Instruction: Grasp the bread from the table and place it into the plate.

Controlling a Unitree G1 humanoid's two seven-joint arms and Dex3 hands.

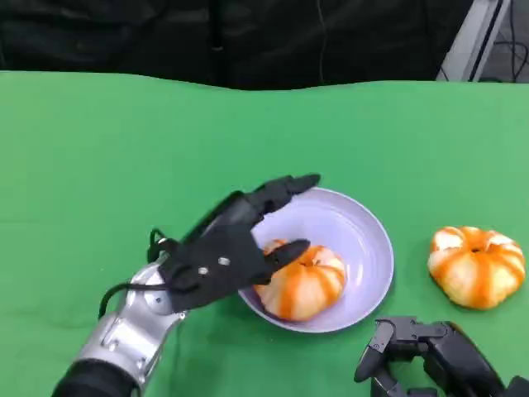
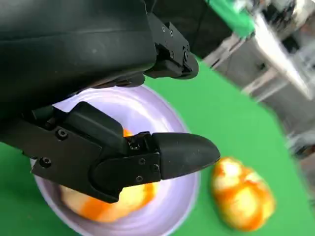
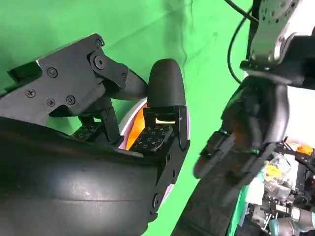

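From the head view, the green cloth-covered bench (image 1: 99,165) carries a shallow, round, pale lilac plate (image 1: 364,240), and a round orange-and-white striped bread roll (image 1: 307,285) lies inside it, toward the near rim. The left robot hand (image 1: 227,252) hangs over the plate's left edge with its fingers spread; the thumb lies just at the roll's top, the long fingers reach over the far rim, and nothing is grasped. A second orange-and-white bread roll (image 1: 477,265) sits on the bench to the right, well apart from the plate. The right robot hand (image 1: 417,351) rests low at the near right corner; I cannot tell whether it is clenched or released.

In the left wrist view, the left robot hand (image 2: 123,118) hovers spread above the plate (image 2: 182,191), with the roll (image 2: 123,199) in the plate beneath the thumb and the second roll (image 2: 243,194) on the green beside it.

In the right wrist view, the right robot hand (image 3: 113,142) is close up, black fingers against the green bench (image 3: 59,24), with a sliver of plate and orange showing between them.
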